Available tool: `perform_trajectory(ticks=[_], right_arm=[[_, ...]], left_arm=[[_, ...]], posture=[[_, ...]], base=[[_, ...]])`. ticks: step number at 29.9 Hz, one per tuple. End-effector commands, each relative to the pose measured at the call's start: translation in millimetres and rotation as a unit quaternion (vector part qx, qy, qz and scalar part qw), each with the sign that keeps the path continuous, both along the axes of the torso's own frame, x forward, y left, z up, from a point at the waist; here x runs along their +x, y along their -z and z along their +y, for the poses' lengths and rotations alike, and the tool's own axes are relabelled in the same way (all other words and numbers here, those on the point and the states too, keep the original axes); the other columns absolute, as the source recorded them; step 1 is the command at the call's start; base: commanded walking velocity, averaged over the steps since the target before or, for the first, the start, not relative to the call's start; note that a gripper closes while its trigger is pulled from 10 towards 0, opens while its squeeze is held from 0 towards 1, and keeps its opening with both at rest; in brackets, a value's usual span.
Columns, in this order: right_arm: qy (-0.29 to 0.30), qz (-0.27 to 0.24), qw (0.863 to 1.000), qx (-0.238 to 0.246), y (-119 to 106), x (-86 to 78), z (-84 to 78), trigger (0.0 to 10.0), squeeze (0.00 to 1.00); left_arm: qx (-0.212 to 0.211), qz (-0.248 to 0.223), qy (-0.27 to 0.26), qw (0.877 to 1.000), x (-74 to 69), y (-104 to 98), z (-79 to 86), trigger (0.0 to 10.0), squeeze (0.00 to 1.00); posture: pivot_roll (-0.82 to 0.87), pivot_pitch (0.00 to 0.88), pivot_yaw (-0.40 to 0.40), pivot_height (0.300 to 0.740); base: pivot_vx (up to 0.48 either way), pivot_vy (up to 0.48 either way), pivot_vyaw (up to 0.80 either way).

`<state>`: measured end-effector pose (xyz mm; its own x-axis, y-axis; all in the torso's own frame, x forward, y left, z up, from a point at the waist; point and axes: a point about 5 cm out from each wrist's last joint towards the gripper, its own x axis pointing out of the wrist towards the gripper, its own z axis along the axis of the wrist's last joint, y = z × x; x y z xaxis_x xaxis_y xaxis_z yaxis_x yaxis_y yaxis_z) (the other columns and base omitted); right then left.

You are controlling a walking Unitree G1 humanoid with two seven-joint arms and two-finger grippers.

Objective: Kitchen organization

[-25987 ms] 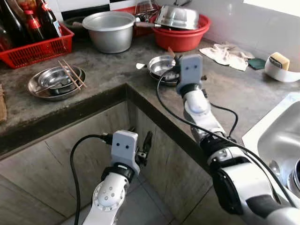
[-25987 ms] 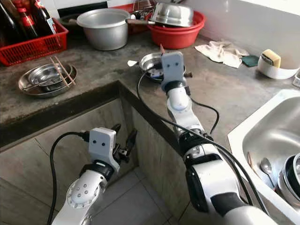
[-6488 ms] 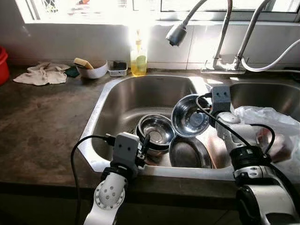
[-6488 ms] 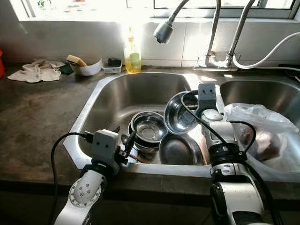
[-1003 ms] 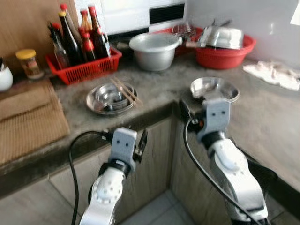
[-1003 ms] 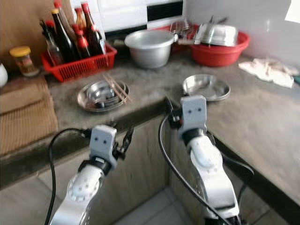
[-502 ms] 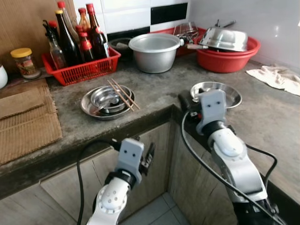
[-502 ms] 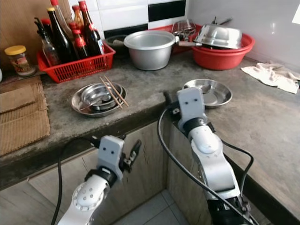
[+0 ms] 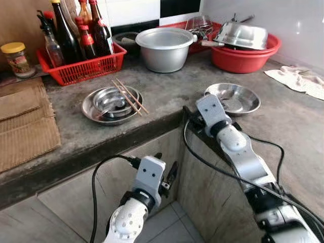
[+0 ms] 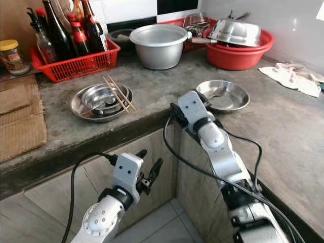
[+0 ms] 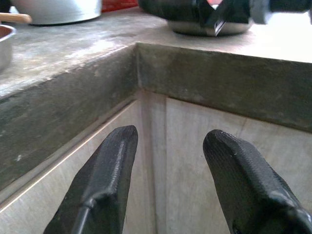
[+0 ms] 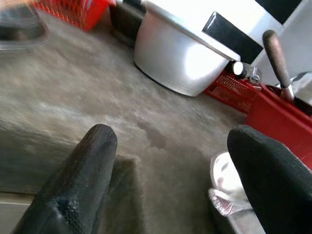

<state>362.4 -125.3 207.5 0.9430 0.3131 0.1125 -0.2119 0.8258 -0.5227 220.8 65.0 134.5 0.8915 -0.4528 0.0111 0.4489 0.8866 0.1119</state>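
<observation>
At the counter corner: the grey concrete countertop (image 9: pixel 167 96) bends here, with wood-look cabinet fronts (image 9: pixel 76 195) below
Right arm: raised and stretched forward, wrist at the counter's edge, cable looping under the forearm
Right gripper (image 12: pixel 170 180): fingers spread wide with nothing between them, set at the corner just beside the steel plate (image 9: pixel 238 99)
Steel plate: lies flat on the counter near the edge, a spoon (image 9: pixel 226 105) in it
Left arm: held low in front of the cabinet, elbow bent, wrist tilted up toward the corner
Left gripper (image 11: pixel 168 183): fingers apart and empty, below the counter's lip
Bowl stack: steel dishes (image 9: pixel 112 104) nested on the counter, wooden chopsticks (image 9: pixel 130 95) laid across the rim
Back row: red basket of sauce bottles (image 9: pixel 81 63), aluminium pot (image 9: pixel 164 48), red basin (image 9: pixel 243 54) holding an upturned steel bowl (image 9: pixel 242 34)
Far left: flat pieces of cardboard, jar with yellow lid (image 9: pixel 15 58)
Far right: crumpled cloth (image 9: pixel 298 81)
</observation>
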Motion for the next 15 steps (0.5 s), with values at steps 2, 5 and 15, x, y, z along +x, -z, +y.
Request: perform_trajectory(ticks=[2, 5, 15], right_arm=[[0.009, -0.007, 1.000, -0.019, -1.8, 5.9, -2.8, 10.0, 0.00], [0.024, 0.002, 0.999, -0.031, -0.1, 15.1, -7.9, 10.0, 0.00], [0.055, 0.010, 0.998, -0.031, 3.4, 25.3, -23.2, 10.0, 0.00]], left_arm=[[-0.003, -0.004, -0.004, 1.000, -3.9, -3.7, -0.7, 10.0, 0.00], [-0.005, -0.003, -0.005, 1.000, -6.5, -4.5, -1.3, 10.0, 0.00], [-0.008, 0.003, -0.011, 1.000, -6.9, -5.2, 0.2, 10.0, 0.00]], posture=[[0.05, 0.140, -0.056, 0.740], [0.06, 0.149, -0.057, 0.740], [0.06, 0.156, -0.057, 0.740]], base=[[0.000, 0.000, 0.00], [0.000, 0.000, 0.00], [0.000, 0.000, 0.00]])
